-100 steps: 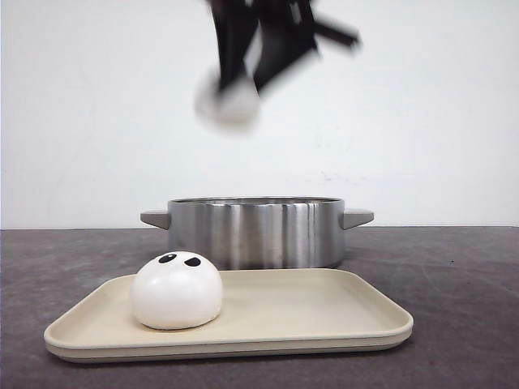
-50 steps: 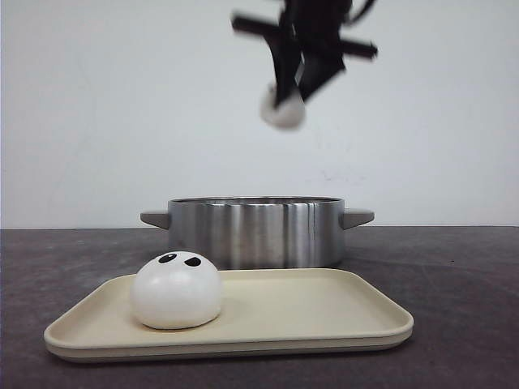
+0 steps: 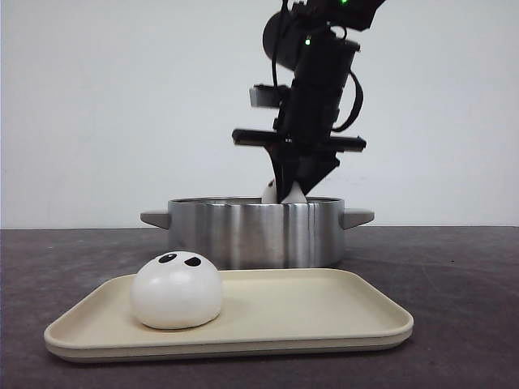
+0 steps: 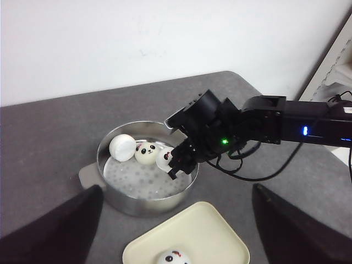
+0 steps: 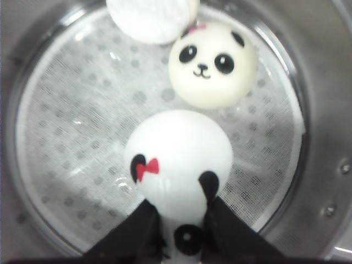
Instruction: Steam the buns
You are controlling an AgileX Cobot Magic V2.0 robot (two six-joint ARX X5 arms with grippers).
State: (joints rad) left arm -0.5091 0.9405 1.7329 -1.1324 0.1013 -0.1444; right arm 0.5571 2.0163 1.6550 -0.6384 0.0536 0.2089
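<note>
Buns sit in two places: three in the steel pot (image 3: 255, 231) and one on the beige tray (image 3: 324, 312). In the front view the tray bun (image 3: 177, 290) rests at about 9 o'clock on the tray, face turned up, and the pot stands just behind the tray on the dark surface (image 3: 462, 284). The right end effector (image 3: 292, 193) hangs over the pot's rim, pinching a bun (image 3: 272, 193) that shows only as a white sliver between its fingers. From the right wrist, that held bun (image 5: 179, 159) has a red bow beside one ear and hangs above the dotted liner (image 5: 71, 143); the black fingers (image 5: 228, 234) press on its lower end. A second bun (image 5: 213, 65) lies face up on the liner just beyond it, touching or nearly touching a third bun (image 5: 148, 19) that shows only its pale underside. The left wrist view shows the left end effector (image 4: 176, 250) spread wide, well above the surface and holding nothing.
</note>
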